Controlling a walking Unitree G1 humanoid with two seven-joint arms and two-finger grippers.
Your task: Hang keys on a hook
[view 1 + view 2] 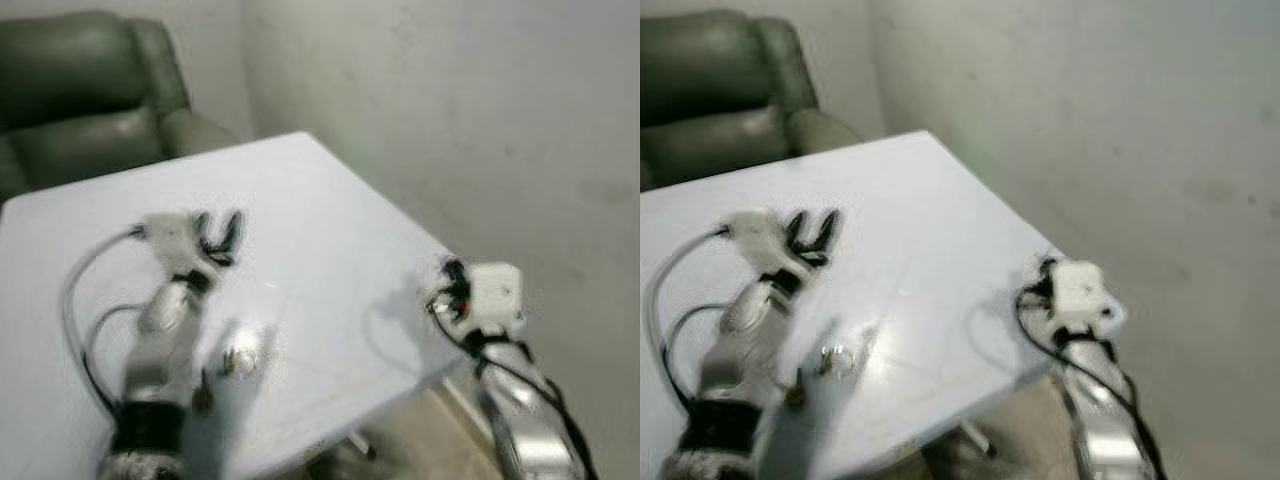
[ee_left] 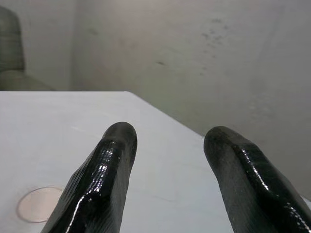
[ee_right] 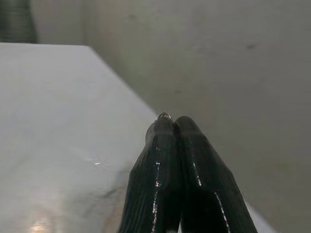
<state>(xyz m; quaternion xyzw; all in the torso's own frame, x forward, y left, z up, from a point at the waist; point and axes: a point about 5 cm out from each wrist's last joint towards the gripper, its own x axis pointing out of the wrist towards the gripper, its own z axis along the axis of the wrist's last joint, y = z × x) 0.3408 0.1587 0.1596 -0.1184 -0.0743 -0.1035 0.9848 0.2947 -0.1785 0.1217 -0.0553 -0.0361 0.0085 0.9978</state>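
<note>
white table (image 1: 330, 230), green armchair (image 1: 80, 90), grey wall (image 1: 480, 120)

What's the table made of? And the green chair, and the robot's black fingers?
Table: smooth, glossy white top, probably laminate or plastic; it mirrors light. Chair: green leather or vinyl by its soft sheen and creases. Left gripper's fingers: black, shiny and finely ribbed, likely rubber or plastic.

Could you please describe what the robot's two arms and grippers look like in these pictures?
Both arms are silver metal with white housings at the wrists and loose black cables alongside. The left arm has a dark band low down and a looping cable. The right arm shows a small red spot by its wrist. The left gripper and right gripper each have two long, glossy black, ribbed fingers with rounded tips.
</note>
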